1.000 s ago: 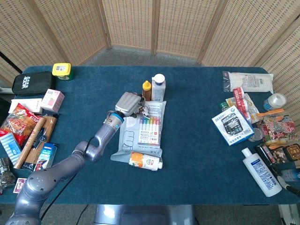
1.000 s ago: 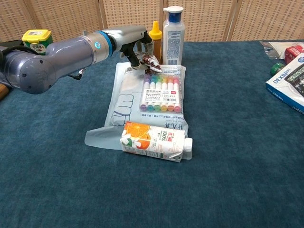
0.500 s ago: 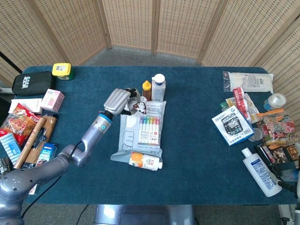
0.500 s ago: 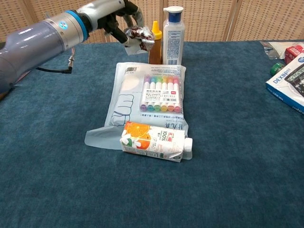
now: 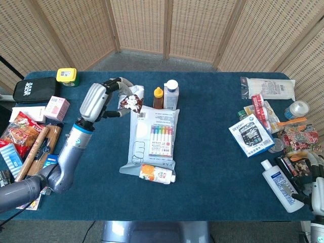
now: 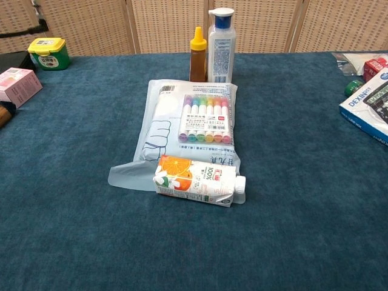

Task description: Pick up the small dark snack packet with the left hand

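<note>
The packet (image 5: 130,103) is being held aloft by the left hand (image 5: 98,101), at ten o'clock of the markers (image 5: 161,140); it is judged light, crinkly (best pinched at its edge).

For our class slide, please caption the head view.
Left hand holds the small dark snack packet lifted beside the marker pack.

Left hand (image 5: 101,100) raised, fingers curled — right hand (image 5: 315,183) low, fingers apart.
</note>
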`<state>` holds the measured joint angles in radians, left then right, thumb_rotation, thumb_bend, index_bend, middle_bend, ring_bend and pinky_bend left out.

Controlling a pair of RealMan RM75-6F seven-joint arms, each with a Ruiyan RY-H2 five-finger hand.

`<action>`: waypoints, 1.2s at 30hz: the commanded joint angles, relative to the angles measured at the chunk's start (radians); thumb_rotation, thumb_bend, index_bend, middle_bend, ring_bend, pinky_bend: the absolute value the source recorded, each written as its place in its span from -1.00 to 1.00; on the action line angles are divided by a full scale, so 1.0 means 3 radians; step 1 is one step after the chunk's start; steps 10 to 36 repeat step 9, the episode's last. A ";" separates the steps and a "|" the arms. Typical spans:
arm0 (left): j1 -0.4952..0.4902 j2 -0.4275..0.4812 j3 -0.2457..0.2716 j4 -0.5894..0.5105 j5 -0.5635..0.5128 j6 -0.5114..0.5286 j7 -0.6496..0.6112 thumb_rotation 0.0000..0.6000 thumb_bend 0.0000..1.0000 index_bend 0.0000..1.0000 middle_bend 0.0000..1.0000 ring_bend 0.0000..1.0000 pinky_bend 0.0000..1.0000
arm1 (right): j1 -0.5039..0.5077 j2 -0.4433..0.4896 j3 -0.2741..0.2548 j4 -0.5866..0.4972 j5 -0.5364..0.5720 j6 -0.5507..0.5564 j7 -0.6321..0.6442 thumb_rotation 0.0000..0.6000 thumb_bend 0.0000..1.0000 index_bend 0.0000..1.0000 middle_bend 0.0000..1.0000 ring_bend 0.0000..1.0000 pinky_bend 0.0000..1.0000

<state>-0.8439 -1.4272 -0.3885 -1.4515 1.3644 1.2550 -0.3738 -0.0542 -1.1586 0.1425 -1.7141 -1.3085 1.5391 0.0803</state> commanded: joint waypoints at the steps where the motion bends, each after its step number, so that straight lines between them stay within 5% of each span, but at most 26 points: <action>1: 0.0099 0.0110 -0.0114 -0.0178 0.0028 0.0177 -0.0014 1.00 -0.23 0.65 0.40 0.86 0.70 | -0.0004 0.0005 0.0002 0.0009 0.0008 -0.0004 0.0010 1.00 -1.00 -1.00 -1.00 -1.00 -1.00; 36: 0.0130 0.0136 -0.0125 -0.0259 0.0047 0.0239 0.0010 1.00 -0.24 0.65 0.40 0.85 0.69 | 0.0010 0.0016 0.0008 0.0029 0.0011 -0.0041 0.0032 1.00 -1.00 -1.00 -1.00 -1.00 -1.00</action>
